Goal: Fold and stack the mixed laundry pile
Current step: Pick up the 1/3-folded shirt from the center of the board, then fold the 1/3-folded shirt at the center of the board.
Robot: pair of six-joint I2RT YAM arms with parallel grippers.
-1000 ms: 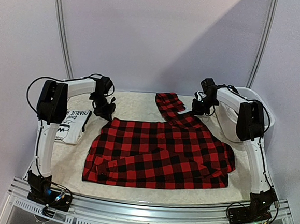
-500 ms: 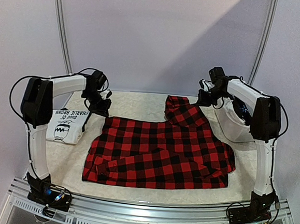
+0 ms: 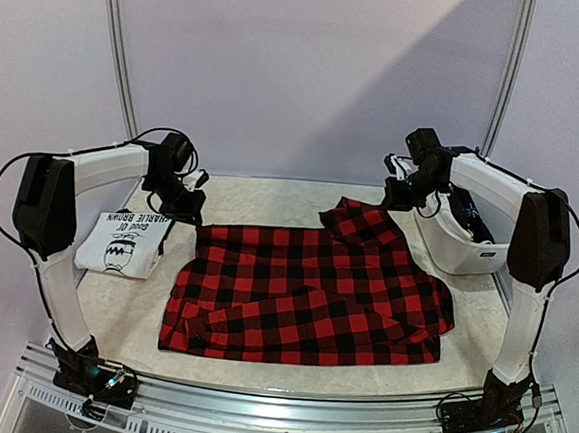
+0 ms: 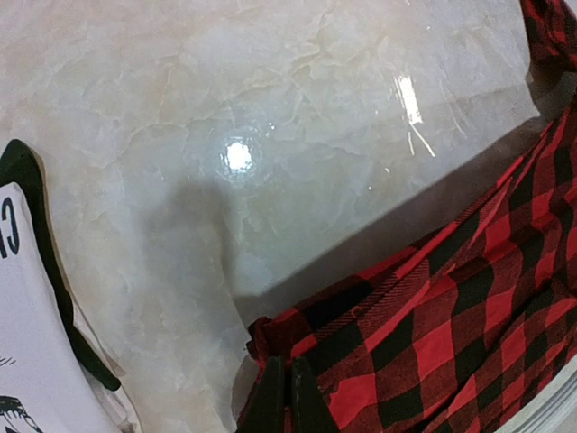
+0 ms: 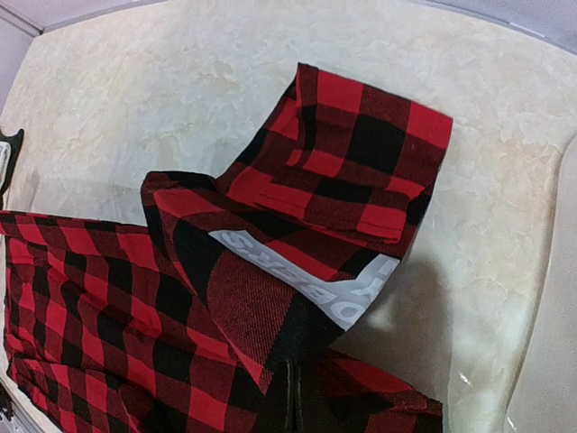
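White T-shirt (image 3: 116,248): lay folded at the left edge of the table (image 3: 261,199), just left of the left gripper. Its black print read "CHARLIE BROWN" beside a cartoon face.
Left gripper (image 3: 183,211): fingers were pressed together on the far-left corner of the plaid garment, and that corner was raised off the table.
Plaid garment (image 3: 313,299): red and black, it lay spread from the table's middle to its near edge, between the two grippers.
Right gripper (image 3: 399,197): was clamped tight on the garment's far-right part, which was bunched and folded below it.
Lettering: a pale band of letters on the lifted fold was upside down and cut by a crease, so it could not be read with certainty.
White tub (image 3: 472,253): stood at the right edge, partly hidden behind the right arm.
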